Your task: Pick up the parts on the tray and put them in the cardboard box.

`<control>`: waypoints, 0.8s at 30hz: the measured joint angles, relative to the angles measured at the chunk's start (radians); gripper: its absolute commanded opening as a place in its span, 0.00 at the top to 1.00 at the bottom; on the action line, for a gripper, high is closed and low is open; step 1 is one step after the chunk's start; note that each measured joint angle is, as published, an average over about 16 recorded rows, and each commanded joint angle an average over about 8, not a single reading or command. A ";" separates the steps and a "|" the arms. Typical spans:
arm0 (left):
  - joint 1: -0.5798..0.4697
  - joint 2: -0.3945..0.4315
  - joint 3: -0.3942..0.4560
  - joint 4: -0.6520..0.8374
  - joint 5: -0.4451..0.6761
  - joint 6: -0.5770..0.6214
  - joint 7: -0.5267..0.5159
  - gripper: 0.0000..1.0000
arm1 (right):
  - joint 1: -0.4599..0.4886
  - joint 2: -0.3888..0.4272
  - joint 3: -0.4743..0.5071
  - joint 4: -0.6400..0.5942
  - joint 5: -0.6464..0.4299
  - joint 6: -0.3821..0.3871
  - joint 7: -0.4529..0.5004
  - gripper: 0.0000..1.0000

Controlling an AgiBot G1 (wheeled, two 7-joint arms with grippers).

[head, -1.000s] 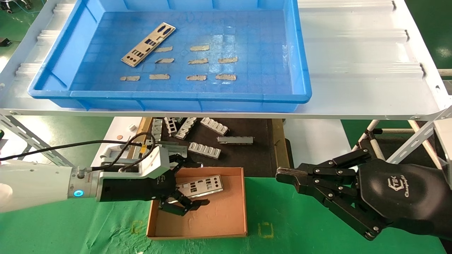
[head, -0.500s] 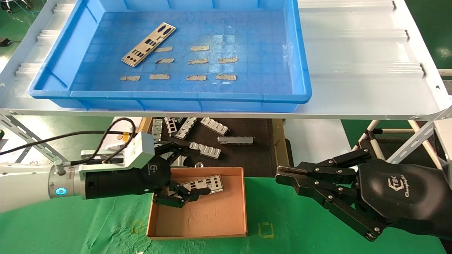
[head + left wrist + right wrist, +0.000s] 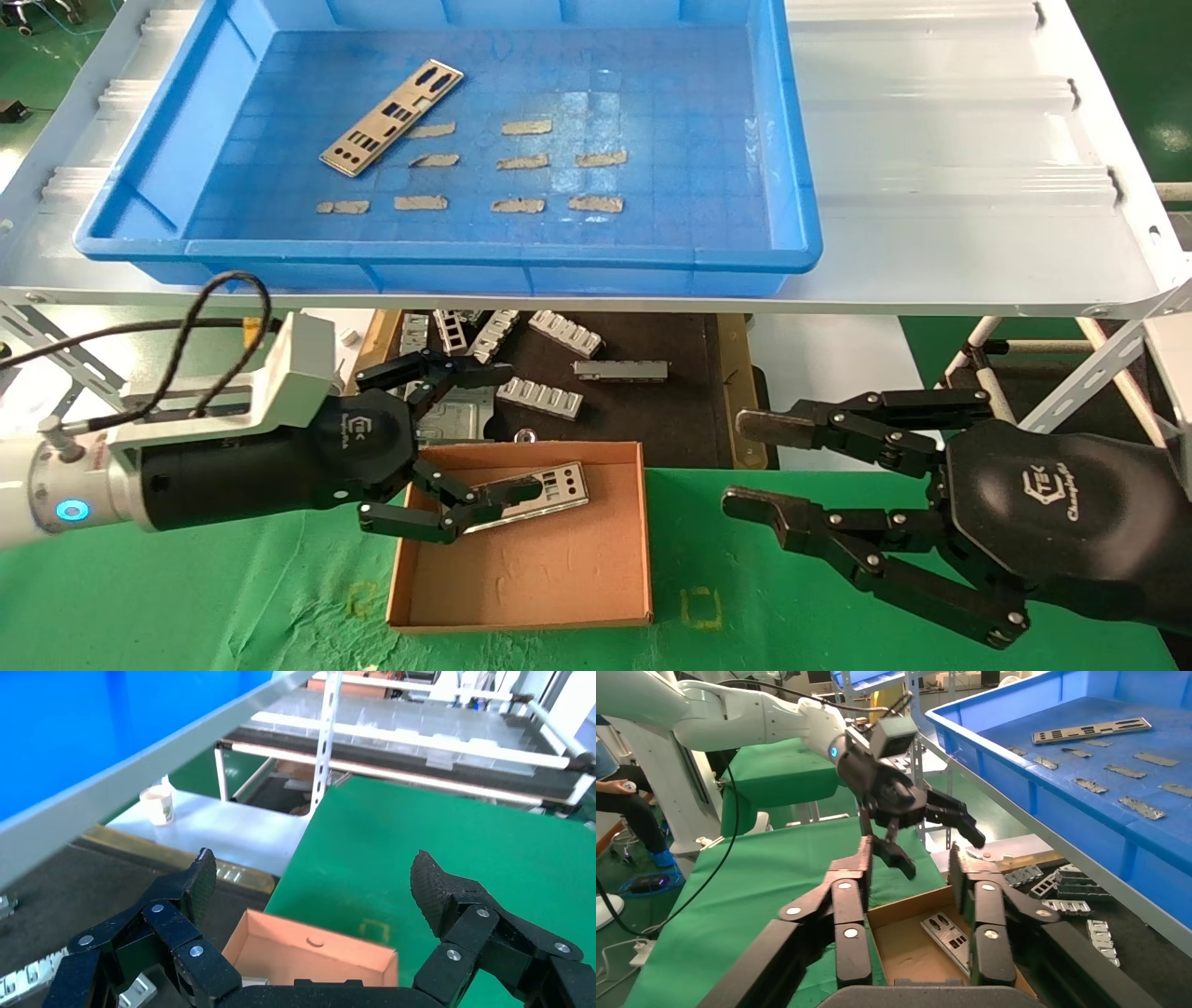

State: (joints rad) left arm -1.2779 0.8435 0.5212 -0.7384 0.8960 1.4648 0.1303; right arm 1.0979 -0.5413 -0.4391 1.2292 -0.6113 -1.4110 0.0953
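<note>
One silver plate (image 3: 391, 116) lies in the blue tray (image 3: 466, 256) on the raised shelf, left of the tan tape strips. A second plate (image 3: 545, 486) lies in the cardboard box (image 3: 559, 568) on the green cloth, near its back wall. My left gripper (image 3: 512, 429) is open and empty, just above the box's back left corner, with its lower finger over the plate's end. In the left wrist view the left gripper (image 3: 316, 881) spans the box (image 3: 309, 952). My right gripper (image 3: 740, 464) is open and empty to the right of the box. The right wrist view shows the right gripper (image 3: 911, 855), the boxed plate (image 3: 947, 934) and the tray plate (image 3: 1088, 731).
Several grey ribbed brackets (image 3: 540, 396) lie on the black mat behind the box, under the white shelf (image 3: 931, 233). The shelf's front edge hangs over the mat. A paper cup (image 3: 158, 804) stands on a white surface beyond the mat.
My left gripper let go of the plate, opened and drew back to the left and a little up; the plate now lies in the box. My right gripper went from shut to open.
</note>
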 measured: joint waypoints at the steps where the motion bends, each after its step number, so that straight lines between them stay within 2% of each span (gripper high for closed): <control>1: 0.007 -0.008 -0.008 -0.018 -0.006 0.001 -0.011 0.00 | 0.000 0.000 0.000 0.000 0.000 0.000 0.000 0.00; 24: 0.163 -0.186 -0.193 -0.437 -0.132 0.025 -0.255 0.00 | 0.000 0.000 0.000 0.000 0.000 0.000 0.000 0.00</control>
State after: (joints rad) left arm -1.1150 0.6575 0.3277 -1.1755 0.7635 1.4895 -0.1243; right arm 1.0979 -0.5413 -0.4391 1.2292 -0.6113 -1.4110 0.0953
